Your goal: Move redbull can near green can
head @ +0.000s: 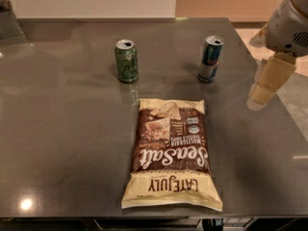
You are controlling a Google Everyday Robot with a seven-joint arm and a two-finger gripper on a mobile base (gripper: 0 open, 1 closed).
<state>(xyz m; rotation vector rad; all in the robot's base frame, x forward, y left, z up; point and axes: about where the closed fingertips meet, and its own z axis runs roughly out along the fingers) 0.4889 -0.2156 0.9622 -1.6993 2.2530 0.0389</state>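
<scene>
The redbull can [211, 58] is slim, blue and silver, and stands upright at the back right of the dark table [62, 143]. The green can [126, 60] stands upright to its left, about a bag's width away. My gripper [262, 93] hangs over the table's right edge, to the right of the redbull can and a little nearer the camera, apart from it. It holds nothing that I can see.
A brown and cream chip bag [171, 153] lies flat in the middle of the table, in front of both cans. The pale arm [288, 25] comes in from the upper right. A white wall runs behind the table.
</scene>
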